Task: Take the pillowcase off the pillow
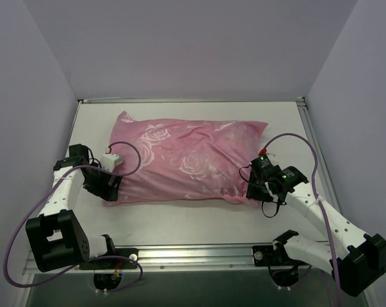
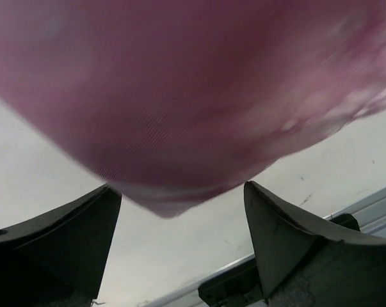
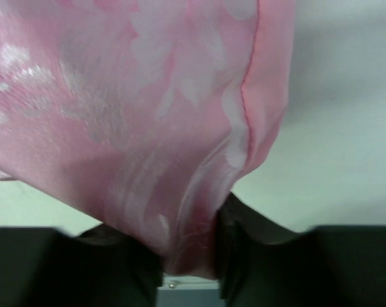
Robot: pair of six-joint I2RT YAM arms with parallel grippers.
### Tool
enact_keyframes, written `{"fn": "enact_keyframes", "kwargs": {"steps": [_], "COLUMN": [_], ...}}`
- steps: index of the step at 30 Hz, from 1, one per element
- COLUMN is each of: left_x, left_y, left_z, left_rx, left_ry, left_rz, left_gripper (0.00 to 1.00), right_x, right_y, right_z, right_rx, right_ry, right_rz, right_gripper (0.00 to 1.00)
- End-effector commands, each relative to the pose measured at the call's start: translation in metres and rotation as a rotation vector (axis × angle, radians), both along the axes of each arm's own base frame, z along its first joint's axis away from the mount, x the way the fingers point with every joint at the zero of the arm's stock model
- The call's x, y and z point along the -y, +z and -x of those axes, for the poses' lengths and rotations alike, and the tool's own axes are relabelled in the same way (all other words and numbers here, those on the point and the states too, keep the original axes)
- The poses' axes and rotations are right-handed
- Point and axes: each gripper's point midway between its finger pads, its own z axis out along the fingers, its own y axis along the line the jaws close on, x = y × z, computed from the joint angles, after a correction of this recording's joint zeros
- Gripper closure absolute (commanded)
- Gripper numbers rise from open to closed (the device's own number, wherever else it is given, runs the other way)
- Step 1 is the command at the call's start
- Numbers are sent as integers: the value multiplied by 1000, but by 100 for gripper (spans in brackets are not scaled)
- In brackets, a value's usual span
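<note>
From above, the pillowcase lies plump on the worktop with its rose print up. Its filling is hidden under the fabric, so I cannot see the pillow itself. My left pincer is at its near left corner, and my right pincer is at its near right corner.

From my left wrist, the left pincer is spread. A pink corner hangs just ahead, between the fingers.

From my right wrist, the right pincer pinches a fold of printed fabric. The rest of the fabric spreads ahead of it and to the left.
</note>
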Motion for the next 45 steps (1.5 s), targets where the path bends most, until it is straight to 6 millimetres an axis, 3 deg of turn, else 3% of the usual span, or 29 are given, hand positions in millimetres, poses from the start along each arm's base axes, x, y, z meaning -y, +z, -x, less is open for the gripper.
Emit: {"fn": "enact_keyframes", "kwargs": {"steps": [1,3,4,6,7,9,10,12,13,14,15,16,17,18,20,21,24,26,29,31,33,34,36,37,39,40,41,43,45], "left_x": [28,27,28,30,32,32,31,22,20,18,15,15,13,11,6,4,-4,-7,-17,-21,-26,-26,-29,-30,-36,-39,-41,-47,-50], "left_y": [-7,-17,-23,-16,-12,11,26,72,92,112,156,174,193,234,262,290,317,340,333,310,276,263,220,205,164,152,143,123,111], "left_z": [-19,-19,-15,-17,-11,-23,-25,-39,-43,-45,-52,-45,-44,-45,-33,-27,-23,-26,-55,-83,-112,-123,-152,-163,-189,-203,-210,-230,-243], "left_rx": [68,40,-6,-28,-61,-9,32,164,220,272,395,415,453,548,575,630,658,709,661,577,471,434,326,296,205,201,182,160,162], "left_ry": [-121,-129,-121,-105,-98,-82,-62,0,16,35,46,57,67,68,107,121,176,199,236,243,259,260,281,288,339,353,384,408,434], "left_rz": [62,26,36,72,96,121,129,110,108,101,83,78,64,38,1,-20,-50,-60,-48,-20,12,31,56,54,58,57,58,58,36], "left_gripper": [14,30,51,73,97,98,98,98,98,98,98,98,98,98,98,98,98,98,98,98,98,98,98,96,89,86,84,84,84], "right_x": [-1,-3,-4,-9,-11,-14,-20,-22,-28,-29,-34,-37,-42,-44,-50,-52,-56,-62,-81,-100,-100,-112,-99,-100,-91,-89,-86,-81,-75], "right_y": [14,16,20,39,49,75,108,144,183,204,223,242,278,294,337,350,384,384,352,310,289,246,214,171,140,103,107,82,107], "right_z": [-9,-10,-12,-20,-24,-31,-40,-46,-50,-51,-49,-48,-45,-43,-36,-34,-34,-50,-93,-129,-168,-186,-230,-252,-285,-301,-316,-337,-353], "right_rx": [43,44,50,89,112,175,255,341,430,479,518,561,639,673,762,785,835,800,702,601,590,479,457,378,358,296,319,288,354], "right_ry": [-17,-2,3,47,67,130,147,181,197,204,230,253,279,297,333,337,286,227,206,232,218,244,181,153,104,80,64,43,47], "right_rz": [-14,-20,-24,-35,-41,-45,-74,-94,-144,-163,-200,-224,-273,-298,-366,-392,-477,-496,-450,-411,-430,-468,-496,-490,-465,-441,-419,-371,-321], "right_gripper": [74,93,99,100,100,100,100,100,100,100,100,100,100,100,100,100,100,100,100,100,98,94,87,80,57,47,42,30,27]}}
